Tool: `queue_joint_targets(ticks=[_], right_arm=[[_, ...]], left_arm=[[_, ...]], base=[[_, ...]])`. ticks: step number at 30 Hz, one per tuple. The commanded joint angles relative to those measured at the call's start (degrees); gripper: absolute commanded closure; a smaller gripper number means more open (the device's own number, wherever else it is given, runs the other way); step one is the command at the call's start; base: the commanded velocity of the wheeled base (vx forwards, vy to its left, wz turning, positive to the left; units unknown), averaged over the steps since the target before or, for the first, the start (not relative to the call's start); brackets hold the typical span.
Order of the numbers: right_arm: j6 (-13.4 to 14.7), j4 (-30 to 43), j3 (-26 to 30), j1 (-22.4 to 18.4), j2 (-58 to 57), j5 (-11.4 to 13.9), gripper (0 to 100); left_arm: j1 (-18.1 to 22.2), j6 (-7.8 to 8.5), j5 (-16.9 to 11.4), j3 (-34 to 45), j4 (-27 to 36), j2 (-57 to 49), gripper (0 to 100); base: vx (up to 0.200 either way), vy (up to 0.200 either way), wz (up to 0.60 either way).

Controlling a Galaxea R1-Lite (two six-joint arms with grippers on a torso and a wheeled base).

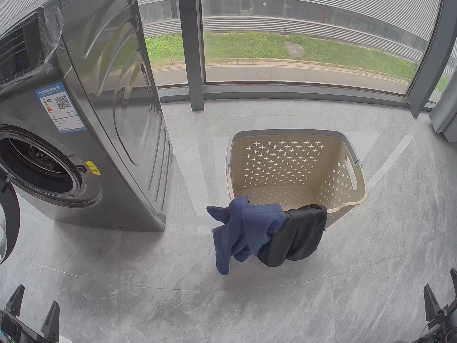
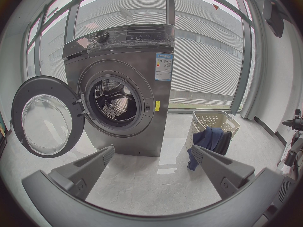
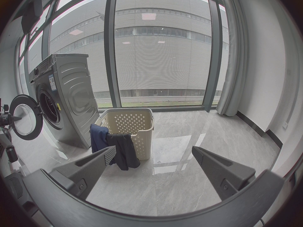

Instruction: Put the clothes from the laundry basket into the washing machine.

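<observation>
A beige laundry basket point(image 1: 352, 167) stands on the floor in front of me. Over its near rim hang a blue garment point(image 1: 243, 232) and a black garment point(image 1: 297, 237). The grey washing machine point(image 1: 124, 120) stands to the left, its round door point(image 2: 47, 115) swung open and its drum point(image 2: 115, 103) showing bare metal. My left gripper point(image 1: 32, 310) sits low at the near left, open and holding nothing. My right gripper point(image 1: 442, 291) is low at the near right, also open with nothing in it. Both are well short of the basket point(image 3: 135, 126) and clothes point(image 3: 113, 145).
Grey tiled floor point(image 1: 190, 282) lies between me, the basket and the machine. A large window wall point(image 1: 295, 34) with dark pillars runs behind them. A curtain point(image 3: 233, 79) hangs at the right, beside a white wall.
</observation>
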Motion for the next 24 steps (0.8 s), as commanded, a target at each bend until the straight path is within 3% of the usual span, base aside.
queue_joint_targets(ticks=[1,5,24], right_arm=[[0.0,0.0,1.0,0.0,-0.2,-0.1,0],[0.0,0.0,1.0,0.0,-0.2,-0.1,0],[-0.1,0.0,1.0,0.0,-0.4,-0.1,0]], left_arm=[[0.0,-0.03,0.0,1.0,0.0,-0.9,0],[0.0,-0.03,0.0,1.0,0.0,-0.9,0],[0.0,-0.12,0.0,1.0,0.0,-0.9,0]], base=[[0.000,-0.200,0.00],[0.000,-0.200,0.00],[0.000,0.000,0.00]])
